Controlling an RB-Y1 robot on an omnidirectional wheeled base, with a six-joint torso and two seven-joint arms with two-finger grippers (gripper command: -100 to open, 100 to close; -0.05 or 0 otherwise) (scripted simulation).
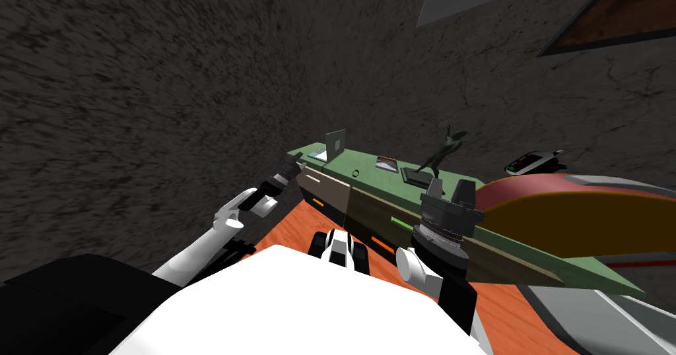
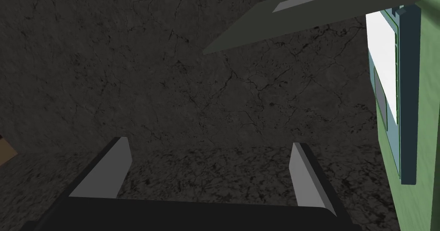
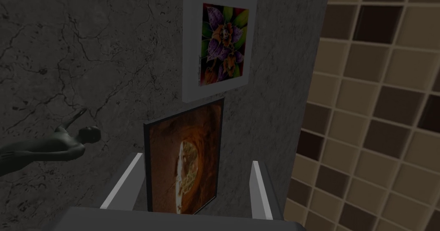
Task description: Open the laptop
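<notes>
Left hand [image 1: 292, 167] hangs at the left end of the green worktop [image 1: 373, 181], with its two fingers spread wide and nothing between them. Just beside it the laptop [image 1: 334, 144] sits on this end of the worktop, its lid standing up from the base. Further right lie a small dark ring [image 1: 356, 172] and a dark statuette [image 1: 441, 153]. Right hand [image 1: 450, 187] is raised near the statuette, its fingers apart and empty.

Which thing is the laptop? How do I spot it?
Find the long green-topped cabinet against the dark wall. The laptop sits at its end nearest the left gripper. Only it has a flat lid standing up, unlike the dark statue.
</notes>
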